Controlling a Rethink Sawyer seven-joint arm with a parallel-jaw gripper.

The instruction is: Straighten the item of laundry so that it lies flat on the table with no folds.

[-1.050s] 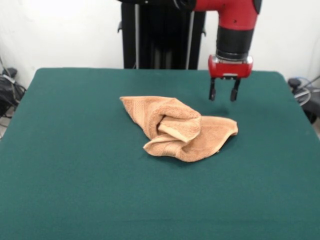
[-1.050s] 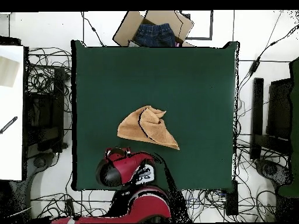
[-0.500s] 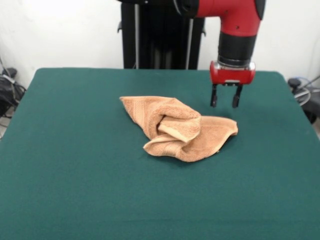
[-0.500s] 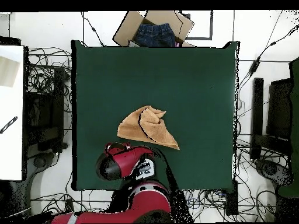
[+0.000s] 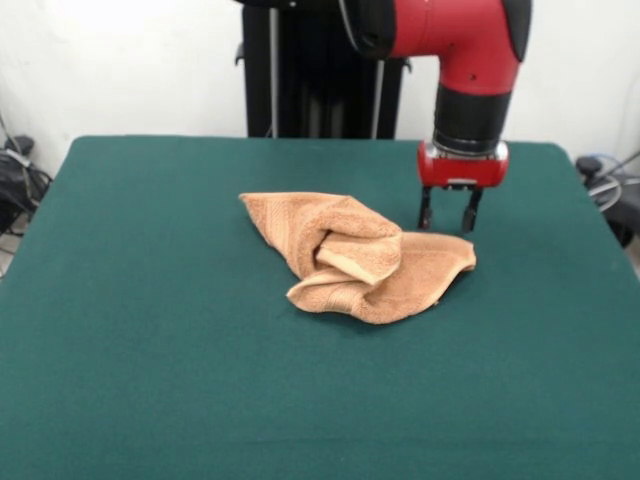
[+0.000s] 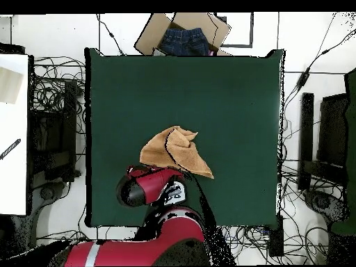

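The item of laundry point(image 5: 360, 258) is an orange-tan towel lying crumpled near the middle of the green table point(image 5: 150, 350), with a rolled fold on top and a flatter flap reaching right. In the overhead view the towel point(image 6: 175, 151) forms a rough triangle. My gripper point(image 5: 445, 218) hangs open with its two dark fingers pointing down, just above the towel's right flap at its far edge. From above, the red arm point(image 6: 149, 189) covers the gripper and the towel's near edge.
A cardboard box point(image 6: 182, 33) holding dark blue cloth sits beyond the table's far edge in the overhead view. Cables and stands surround the table on the floor. A white surface point(image 6: 14, 132) lies off the left side.
The gripper has come down and slightly toward the towel, from well above the table's far side to just over the towel's right flap. The towel has not moved.
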